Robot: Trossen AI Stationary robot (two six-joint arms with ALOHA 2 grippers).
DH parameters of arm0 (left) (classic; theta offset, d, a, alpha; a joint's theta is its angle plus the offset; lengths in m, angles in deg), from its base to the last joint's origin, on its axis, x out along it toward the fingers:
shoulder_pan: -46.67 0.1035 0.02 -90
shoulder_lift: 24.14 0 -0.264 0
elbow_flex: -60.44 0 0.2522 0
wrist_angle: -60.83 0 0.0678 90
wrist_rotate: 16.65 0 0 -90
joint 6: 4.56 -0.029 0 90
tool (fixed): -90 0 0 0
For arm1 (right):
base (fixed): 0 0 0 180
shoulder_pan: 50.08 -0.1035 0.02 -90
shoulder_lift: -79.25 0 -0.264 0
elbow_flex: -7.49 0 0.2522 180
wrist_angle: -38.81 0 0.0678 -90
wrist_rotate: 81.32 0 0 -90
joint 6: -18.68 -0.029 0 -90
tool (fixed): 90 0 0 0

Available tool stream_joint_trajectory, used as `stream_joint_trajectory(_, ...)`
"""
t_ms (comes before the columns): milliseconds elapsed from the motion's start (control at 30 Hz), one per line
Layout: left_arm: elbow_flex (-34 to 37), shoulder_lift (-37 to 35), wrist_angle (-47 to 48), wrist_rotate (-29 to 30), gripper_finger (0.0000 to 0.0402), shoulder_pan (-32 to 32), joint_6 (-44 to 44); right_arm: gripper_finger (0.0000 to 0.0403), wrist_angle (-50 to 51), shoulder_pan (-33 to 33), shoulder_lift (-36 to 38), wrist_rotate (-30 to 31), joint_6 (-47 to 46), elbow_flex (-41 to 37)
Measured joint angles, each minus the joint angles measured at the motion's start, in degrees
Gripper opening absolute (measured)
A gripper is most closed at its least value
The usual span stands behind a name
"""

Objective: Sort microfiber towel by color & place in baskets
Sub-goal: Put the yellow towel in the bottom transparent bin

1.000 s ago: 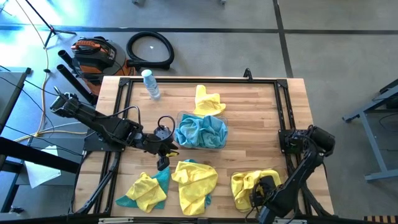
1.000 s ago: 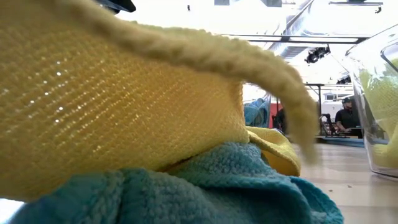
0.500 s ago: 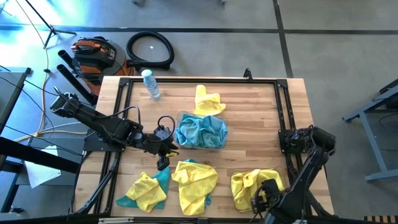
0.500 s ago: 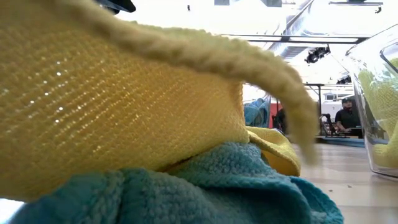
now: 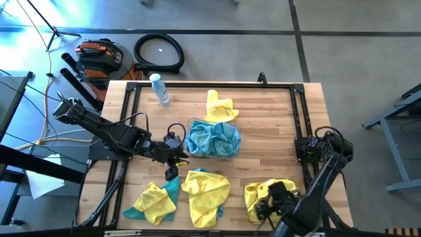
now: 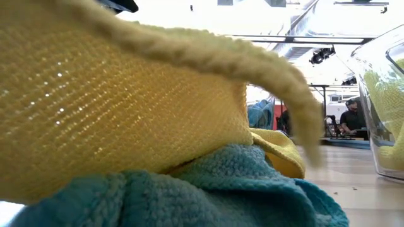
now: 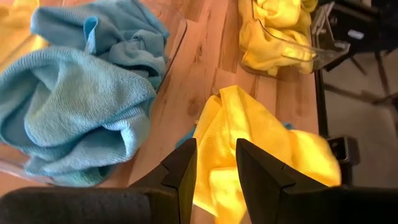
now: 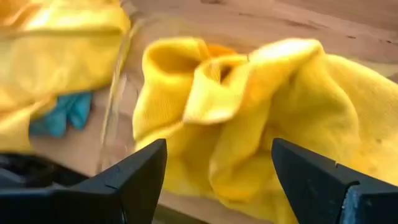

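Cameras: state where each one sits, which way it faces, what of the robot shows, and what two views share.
High view: overhead, facing straight down; both arms show, left claw by the teal basket, right claw over the yellow basket.
Low view: table height, facing across; a yellow towel on a teal towel fills it; a bit of the left arm at the top edge.
Left wrist view: past its fingers at the teal basket.
Right wrist view: past its open fingers at the yellow towels.
Shared: both wrist views show the yellow basket.

right gripper (image 5: 263, 209) drawn back from right basket (image 5: 250, 205), now over its near-left corner, right arm elbow shifted nearer
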Motion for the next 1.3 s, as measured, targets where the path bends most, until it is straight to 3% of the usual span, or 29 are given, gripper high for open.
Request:
stream_joint_trajectory(167,0.0,0.0,0.1,0.0,0.0099,0.0,-3.1,0.0287,0.0,5.3,0.0,-4.6,5.3,0.0)
stream_joint_trajectory(533,0.0,0.0,2.6,-2.9,0.0099,0.0,1.3,0.0287,6.9,16.0,0.0,-2.2,13.9,-0.1)
stream_joint_trajectory(833,0.0,0.0,2.4,-1.5,0.0099,0.6,4.6,0.0287,6.4,23.9,1.4,0.0,37.5,-10.8)
stream_joint_trajectory(1000,0.0,0.0,2.5,0.2,0.0099,2.9,8.0,0.0277,-3.4,28.1,10.2,1.4,47.8,-23.1)
stream_joint_trajectory(1300,0.0,0.3,2.6,3.1,0.0099,7.0,9.3,0.0255,-23.8,35.2,37.7,5.0,62.2,-47.9)
